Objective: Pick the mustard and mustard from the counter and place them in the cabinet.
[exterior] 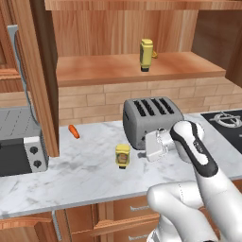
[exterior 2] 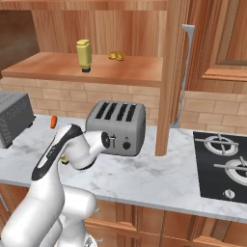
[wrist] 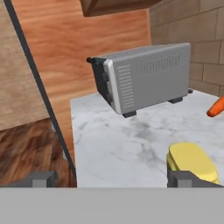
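On the counter [exterior: 85, 175] one mustard [exterior: 122, 156]; another mustard in the cabinet [exterior: 145, 55]

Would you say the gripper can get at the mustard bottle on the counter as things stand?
Probably yes. The mustard bottle stands alone on the counter, clear of the toaster and carrot, and the gripper is beside it with jaws open.

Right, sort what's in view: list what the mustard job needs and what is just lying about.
Job:
mustard on the counter
mustard on the cabinet shelf
counter
cabinet

Lying about:
toaster
carrot
toaster oven
stove
yellow-brown lump on the shelf
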{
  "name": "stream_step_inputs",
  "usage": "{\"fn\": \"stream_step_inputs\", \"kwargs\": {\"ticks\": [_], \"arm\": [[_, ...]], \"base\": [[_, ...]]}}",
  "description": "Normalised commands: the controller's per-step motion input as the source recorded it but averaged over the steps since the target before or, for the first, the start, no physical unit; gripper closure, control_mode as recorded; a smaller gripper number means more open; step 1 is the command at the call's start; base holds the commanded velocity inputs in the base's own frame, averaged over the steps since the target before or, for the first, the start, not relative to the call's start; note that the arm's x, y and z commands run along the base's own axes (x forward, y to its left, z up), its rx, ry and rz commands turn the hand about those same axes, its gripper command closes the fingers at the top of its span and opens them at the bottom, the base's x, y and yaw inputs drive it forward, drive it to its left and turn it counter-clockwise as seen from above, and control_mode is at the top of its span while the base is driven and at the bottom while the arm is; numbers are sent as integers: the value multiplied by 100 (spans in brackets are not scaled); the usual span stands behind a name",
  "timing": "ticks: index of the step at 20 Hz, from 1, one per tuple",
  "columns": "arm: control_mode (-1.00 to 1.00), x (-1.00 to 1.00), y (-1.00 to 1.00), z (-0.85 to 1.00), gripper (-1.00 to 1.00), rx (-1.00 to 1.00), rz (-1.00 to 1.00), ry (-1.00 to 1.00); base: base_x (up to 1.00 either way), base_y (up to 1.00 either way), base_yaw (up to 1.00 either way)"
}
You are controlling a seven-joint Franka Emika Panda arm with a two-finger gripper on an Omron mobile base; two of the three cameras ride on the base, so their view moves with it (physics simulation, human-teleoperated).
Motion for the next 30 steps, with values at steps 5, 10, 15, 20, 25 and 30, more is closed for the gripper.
{"fn": "stream_step_inputs", "kwargs": {"ticks": [5, 10, 15, 20, 25, 30], "arm": [[-100, 0, 0, -6, -100, -2, 0, 1], [-100, 0, 0, -11, -100, -1, 0, 0], [-100, 0, -8, -17, -100, 0, 0, 0], [-100, 0, -10, -20, -100, 0, 0, 2], [-100, 0, -7, -25, -100, 0, 0, 6], [-100, 0, -2, -24, -100, 0, 0, 6]], "base": [[0, 0, 0], [0, 0, 0], [0, 0, 0], [0, 0, 0], [0, 0, 0], [0, 0, 0]]}}
